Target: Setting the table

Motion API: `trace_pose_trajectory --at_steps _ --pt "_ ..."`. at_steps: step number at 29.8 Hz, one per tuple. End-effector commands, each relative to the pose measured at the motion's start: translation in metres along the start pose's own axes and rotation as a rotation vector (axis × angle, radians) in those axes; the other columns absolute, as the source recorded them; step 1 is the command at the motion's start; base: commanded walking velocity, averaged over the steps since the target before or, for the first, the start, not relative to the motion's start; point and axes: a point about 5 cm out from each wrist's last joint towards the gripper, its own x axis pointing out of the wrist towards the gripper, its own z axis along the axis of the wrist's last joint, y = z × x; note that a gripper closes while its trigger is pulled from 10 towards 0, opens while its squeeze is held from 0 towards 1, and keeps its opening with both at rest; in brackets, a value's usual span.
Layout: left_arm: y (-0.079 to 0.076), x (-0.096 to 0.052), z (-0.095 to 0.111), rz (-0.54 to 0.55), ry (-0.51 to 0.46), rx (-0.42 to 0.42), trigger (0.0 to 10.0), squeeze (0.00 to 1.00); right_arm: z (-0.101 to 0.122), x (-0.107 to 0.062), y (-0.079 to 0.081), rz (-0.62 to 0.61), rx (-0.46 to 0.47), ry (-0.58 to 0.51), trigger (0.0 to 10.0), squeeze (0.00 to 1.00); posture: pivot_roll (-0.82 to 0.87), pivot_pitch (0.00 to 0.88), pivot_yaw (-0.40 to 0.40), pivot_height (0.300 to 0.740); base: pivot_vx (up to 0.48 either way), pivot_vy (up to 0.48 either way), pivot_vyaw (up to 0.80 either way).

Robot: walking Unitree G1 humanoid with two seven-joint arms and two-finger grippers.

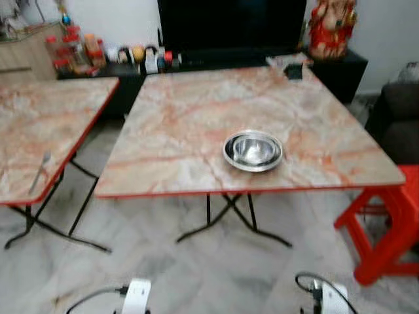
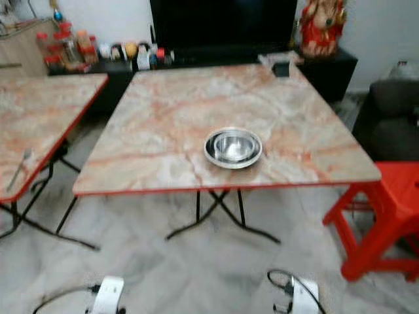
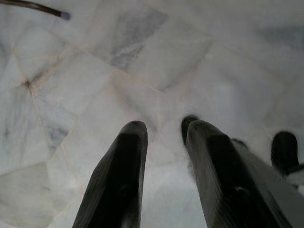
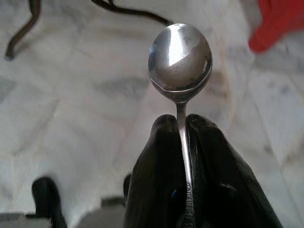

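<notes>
A steel bowl (image 1: 253, 150) sits near the front edge of the middle marble-top table (image 1: 196, 124). On the left table (image 1: 39, 124) lies a metal utensil (image 1: 39, 171) close to its front edge. In the right wrist view my right gripper (image 4: 180, 124) is shut on the handle of a steel spoon (image 4: 179, 59), whose bowl sticks out past the fingertips over the marble floor. In the left wrist view my left gripper (image 3: 164, 135) hangs above the floor with a gap between its fingers and nothing in it. Both arms hang low in front of the tables.
A red plastic stool (image 1: 386, 222) stands at the right of the middle table, with a dark sofa (image 1: 399, 118) behind it. A black TV cabinet (image 1: 229, 65) with bottles and a figurine lines the back wall. Folding table legs (image 1: 229, 216) cross under the tabletops.
</notes>
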Motion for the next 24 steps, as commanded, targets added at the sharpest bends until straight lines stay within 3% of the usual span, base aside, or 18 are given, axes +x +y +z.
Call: trace_pose_trajectory --at_steps 1,15,24 --pt "0.0073 -0.0003 -0.0023 0.016 0.015 0.001 10.0 0.0 0.0009 0.0003 0.0102 0.026 0.002 -0.003 10.0 0.0 -0.04 0.0 0.012 0.74 0.326 0.0 0.0" --pt "0.007 -0.0007 -0.0046 0.012 0.024 0.004 10.0 0.0 0.0007 0.0003 0.0121 0.038 -0.021 0.0 10.0 0.0 -0.03 0.0 0.008 0.74 0.319 0.0 0.0" --pt "0.0031 -0.0007 -0.0038 -0.002 0.011 -0.001 10.0 0.0 -0.001 -0.0001 0.0115 0.036 -0.02 0.002 10.0 0.0 -0.03 0.0 0.01 0.74 0.0 0.0 0.0"
